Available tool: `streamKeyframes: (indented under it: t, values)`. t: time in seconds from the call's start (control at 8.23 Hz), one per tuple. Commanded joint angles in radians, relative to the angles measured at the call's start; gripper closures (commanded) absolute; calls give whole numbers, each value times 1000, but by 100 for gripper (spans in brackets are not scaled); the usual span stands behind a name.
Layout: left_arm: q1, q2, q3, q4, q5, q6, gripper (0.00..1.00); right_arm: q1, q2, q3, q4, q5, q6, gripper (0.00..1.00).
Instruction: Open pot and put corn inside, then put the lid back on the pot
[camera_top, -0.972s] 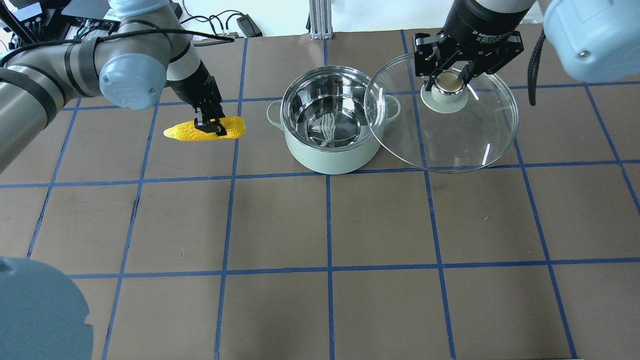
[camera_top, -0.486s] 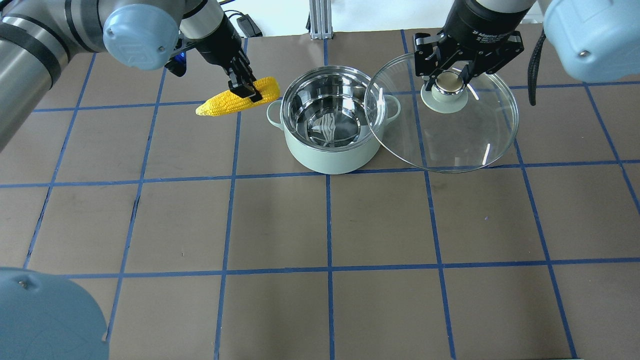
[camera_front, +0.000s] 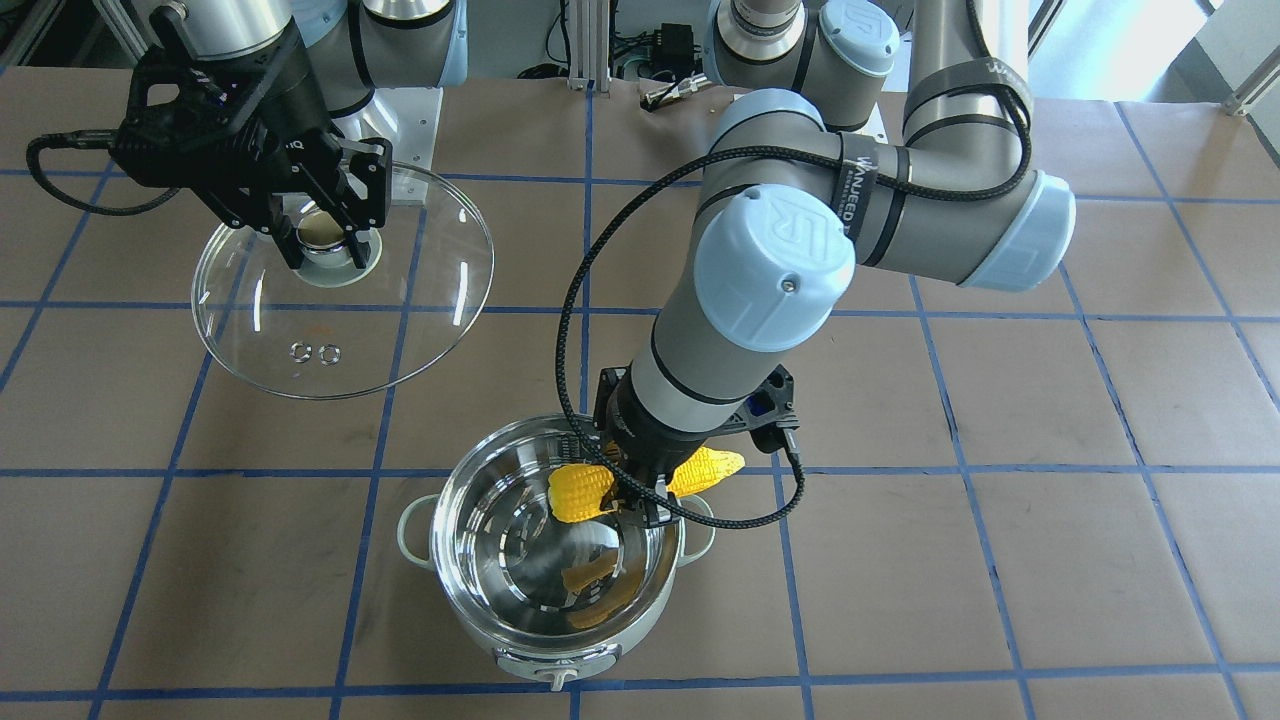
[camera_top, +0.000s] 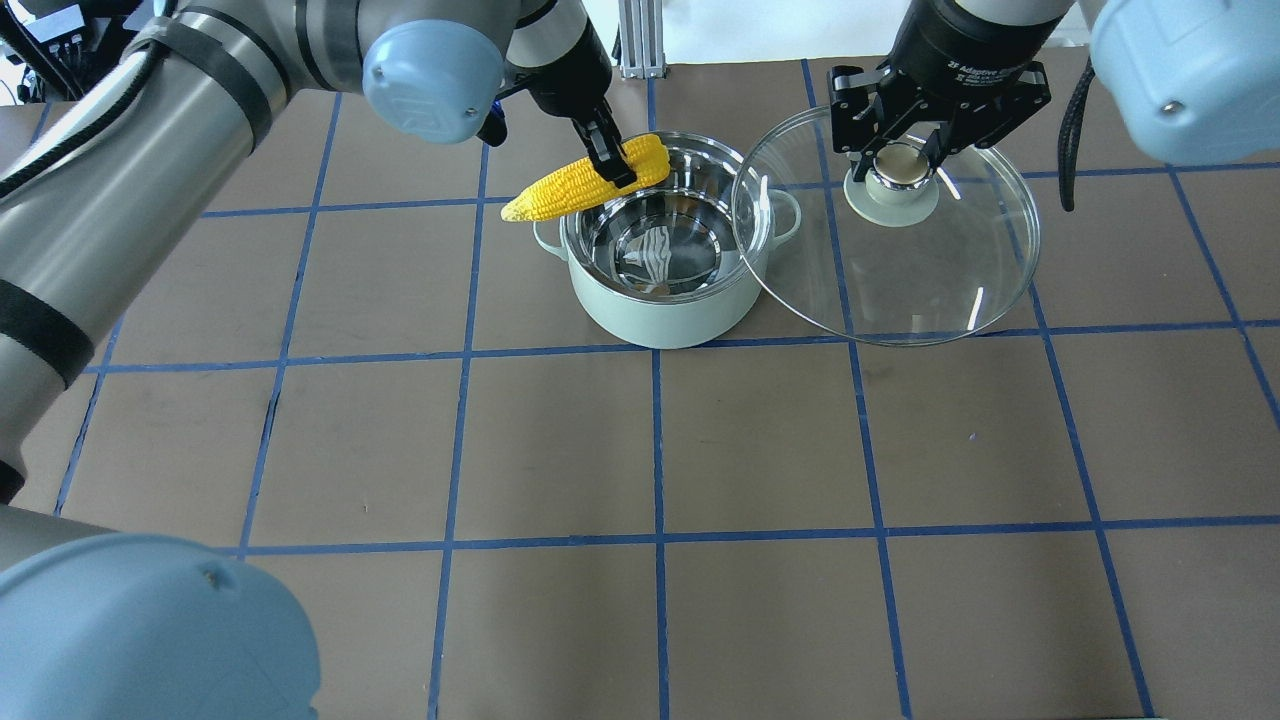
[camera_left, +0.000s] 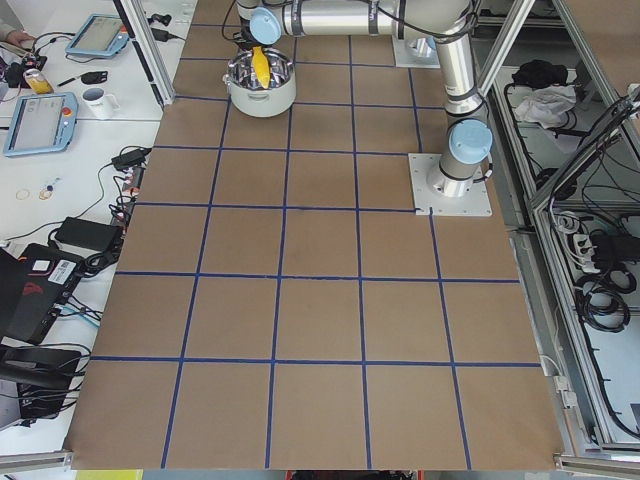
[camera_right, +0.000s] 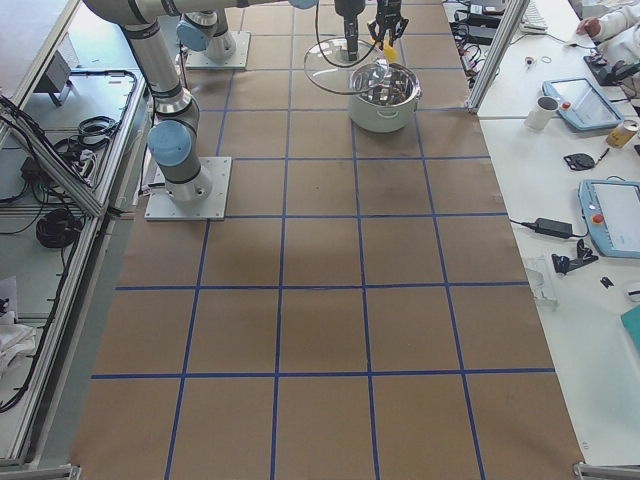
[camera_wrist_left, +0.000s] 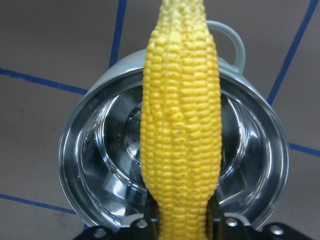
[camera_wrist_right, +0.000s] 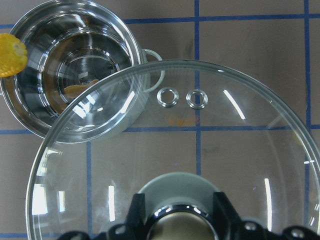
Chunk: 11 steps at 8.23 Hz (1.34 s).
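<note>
My left gripper (camera_top: 620, 171) clenches the corn (camera_top: 568, 193), tilted above the rim of the open pot (camera_top: 660, 312). My right gripper (camera_top: 903, 160) grasps the glass lid (camera_top: 930, 290) by its knob (camera_front: 322, 231) beside the pot, apparently clear of the counter (camera_top: 760, 450).

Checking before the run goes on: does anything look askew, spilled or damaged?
Nothing stands out. The pot stands upright and open. The left jaws hold the corn slanted over its rim, and the right jaws hold the lid off to the side. Both look intact.
</note>
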Motion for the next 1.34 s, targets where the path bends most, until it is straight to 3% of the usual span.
streamKeyframes:
  t: [0.0, 1.22]
  values:
    - [-57, -35, 4, 31, 60, -45, 100, -3, -1, 0, 0, 0, 0, 80]
    - [-100, -103, 6, 123, 46, -38, 100, 2, -2, -2, 0, 3, 2, 81]
